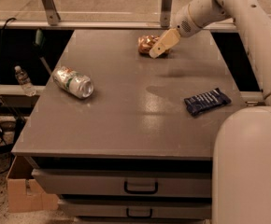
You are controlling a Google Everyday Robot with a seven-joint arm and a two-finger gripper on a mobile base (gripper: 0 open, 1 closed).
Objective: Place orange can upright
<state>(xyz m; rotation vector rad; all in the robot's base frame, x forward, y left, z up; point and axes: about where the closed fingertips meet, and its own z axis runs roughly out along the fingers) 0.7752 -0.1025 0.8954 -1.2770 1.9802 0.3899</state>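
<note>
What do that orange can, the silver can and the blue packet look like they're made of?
Orange can, with the gripper close beside it: thin metal, probably aluminium, shiny and dented. Silver can: likewise metal, with bright glints and a printed label. Blue packet: likely plastic film, glossy and crinkled.

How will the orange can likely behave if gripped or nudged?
The orange can appears to lie on its side, so a nudge would probably roll it. It looks dented, so likely thin-walled and easily crushed. The gripper is beside it at the far end of the table.
</note>
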